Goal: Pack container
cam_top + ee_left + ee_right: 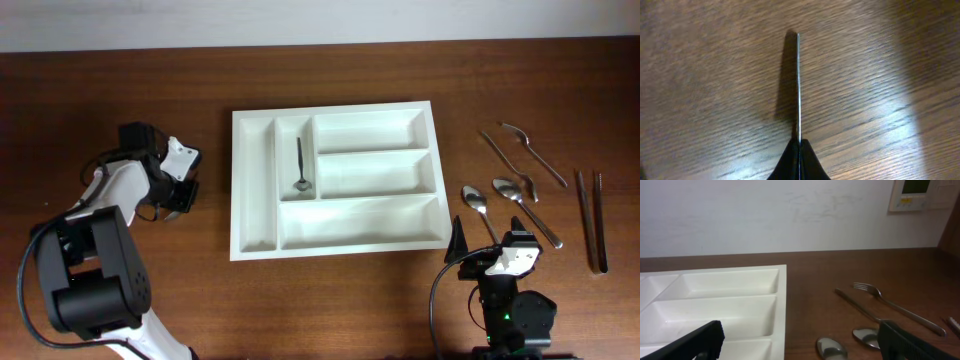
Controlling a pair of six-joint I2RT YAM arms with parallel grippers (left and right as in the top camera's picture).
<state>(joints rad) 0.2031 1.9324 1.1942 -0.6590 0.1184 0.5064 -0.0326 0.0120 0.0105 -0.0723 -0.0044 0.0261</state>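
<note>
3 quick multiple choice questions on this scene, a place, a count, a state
1. Where does the spoon inside the container lie? A) a wide compartment B) the narrow upright compartment beside the wide ones C) the leftmost narrow compartment
2. How many compartments has the container? A) three B) five C) seven
3. How is the right end effector? A) open and empty B) shut on a fork C) shut on a spoon
Answers: 1 B, second narrow slot from the left; 2 B, two narrow plus three wide; 3 A, fingers wide apart, nothing between.
</note>
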